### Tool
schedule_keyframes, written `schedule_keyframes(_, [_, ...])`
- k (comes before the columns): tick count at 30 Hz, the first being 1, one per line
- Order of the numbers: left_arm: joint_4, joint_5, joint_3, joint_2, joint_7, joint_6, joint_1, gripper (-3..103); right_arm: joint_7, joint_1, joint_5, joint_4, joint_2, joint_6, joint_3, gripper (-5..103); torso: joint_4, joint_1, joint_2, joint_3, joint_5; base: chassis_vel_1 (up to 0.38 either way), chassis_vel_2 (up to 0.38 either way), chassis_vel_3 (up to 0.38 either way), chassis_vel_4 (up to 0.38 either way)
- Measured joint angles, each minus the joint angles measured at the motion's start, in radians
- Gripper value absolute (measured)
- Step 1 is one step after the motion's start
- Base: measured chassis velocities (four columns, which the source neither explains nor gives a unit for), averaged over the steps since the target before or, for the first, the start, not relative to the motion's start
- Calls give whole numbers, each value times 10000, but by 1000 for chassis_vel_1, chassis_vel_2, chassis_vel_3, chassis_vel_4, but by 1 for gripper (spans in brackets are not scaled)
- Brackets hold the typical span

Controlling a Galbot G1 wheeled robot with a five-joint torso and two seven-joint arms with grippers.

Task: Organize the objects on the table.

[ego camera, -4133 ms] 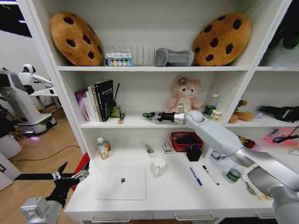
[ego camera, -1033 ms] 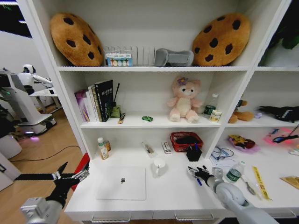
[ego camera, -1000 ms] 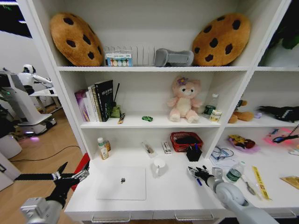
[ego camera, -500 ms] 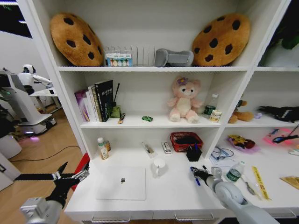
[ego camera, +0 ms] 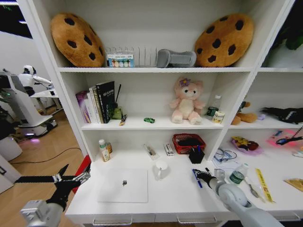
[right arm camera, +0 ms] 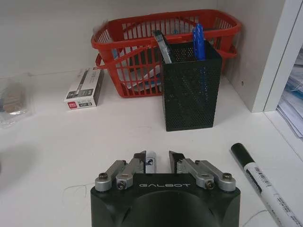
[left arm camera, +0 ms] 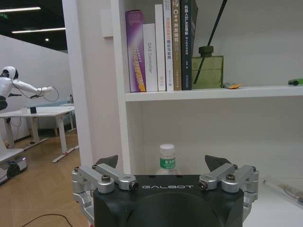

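Blue pen (ego camera: 195, 175) on the table (ego camera: 180, 196) is between the right gripper's open fingers, low before the mesh pen cup (right arm camera: 189, 90); left gripper (ego camera: 71, 180) hangs spread off the table's left end.

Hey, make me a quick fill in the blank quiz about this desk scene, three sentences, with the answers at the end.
1. The right gripper is open over a ____ pen.
2. The black mesh pen holder stands in front of a ____ basket.
3. The tiny green toy car sits on the shelf beside the plush ____.

Answers: blue; red; bear
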Motion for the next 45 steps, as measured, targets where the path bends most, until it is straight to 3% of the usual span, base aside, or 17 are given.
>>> schedule_keyframes(4, [0, 0, 0, 0, 0, 0, 0, 100, -4, 16, 2, -11, -1, 0, 0, 25, 0, 0, 0, 0, 0, 0, 0, 0, 0])
schedule_keyframes(5, [0, 0, 0, 0, 0, 0, 0, 100, -11, 56, 16, -42, -2, 0, -2, 41, 0, 0, 0, 0, 0, 0, 0, 0, 0])
schedule_keyframes(9, [0, 0, 0, 0, 0, 0, 0, 100, -55, 220, 61, -235, -7, -19, -142, 52, 0, 0, 0, 0, -2, 0, 0, 0, 0])
schedule_keyframes(10, [0, 0, 0, 0, 0, 0, 0, 100, -58, 343, 122, -350, -7, -41, -268, 63, 0, 0, 0, 0, -1, 0, 0, 0, 0])
schedule_keyframes(11, [0, 0, 0, 0, 0, 0, 0, 100, -58, 343, 122, -350, -7, -41, -268, 63, 0, 0, 0, 0, -1, 0, 0, 0, 0])
schedule_keyframes(14, [0, 0, 0, 0, 0, 0, 0, 100, -50, 695, 289, -523, 19, -161, -613, 79, 0, 0, 0, 0, -2, 0, 0, 0, 0])
schedule_keyframes(17, [0, 0, 0, 0, 0, 0, 0, 100, -25, 697, 319, -515, 21, -257, -633, 82, 0, 0, 0, 0, -5, 0, 0, 0, 0])
schedule_keyframes(23, [0, 0, 0, 0, 0, 0, 0, 100, -14, 655, 472, -478, 10, -341, -626, 60, 0, -1, 1, -1, -7, 0, 0, 0, 0])
schedule_keyframes(26, [0, 0, 0, 0, 0, 0, 0, 100, 23, 622, 549, -462, 3, -358, -620, 44, 0, -1, 2, -1, -4, 0, 0, 0, 0])
schedule_keyframes(29, [0, 0, 0, 0, 0, 0, 0, 100, 46, 605, 588, -455, -9, -371, -615, 38, 0, -1, 2, -1, -3, 0, 0, 0, 0])
schedule_keyframes(30, [0, 0, 0, 0, 0, 0, 0, 100, 57, 581, 593, -454, -21, -374, -609, 27, 0, -1, 2, -1, -3, 0, 0, 0, 0])
schedule_keyframes(32, [-1, 0, 0, 0, 0, 0, 0, 100, 58, 564, 587, -454, -30, -372, -602, 27, 0, -1, 1, -1, -2, 0, 0, 0, 0])
schedule_keyframes(33, [0, 0, 0, 0, 0, 0, 0, 100, 52, 546, 582, -453, -36, -372, -587, 17, 0, -1, 2, 0, -1, 0, 0, 0, 0])
schedule_keyframes(39, [0, 0, 0, 0, 0, 0, 0, 100, 101, 579, 271, -467, 0, -239, -476, 12, 1, 0, 0, 0, 4, 0, 0, 0, 0])
schedule_keyframes(42, [0, 0, 0, 0, 0, 0, 0, 100, -91, 607, -423, -370, 4, 278, -288, 12, -2, 0, -2, 2, 5, 0, 0, 0, 0])
schedule_keyframes(44, [0, 0, 0, 0, 0, 0, 0, 100, -487, 713, -1221, -129, -61, 1254, -65, 12, 0, 0, -2, 2, -1, 0, 0, 0, 0])
schedule_keyframes(45, [0, 0, 0, 0, 0, 0, 0, 100, -487, 713, -1221, -129, -61, 1254, -65, 12, 0, 0, -2, 2, -1, 0, 0, 0, 0])
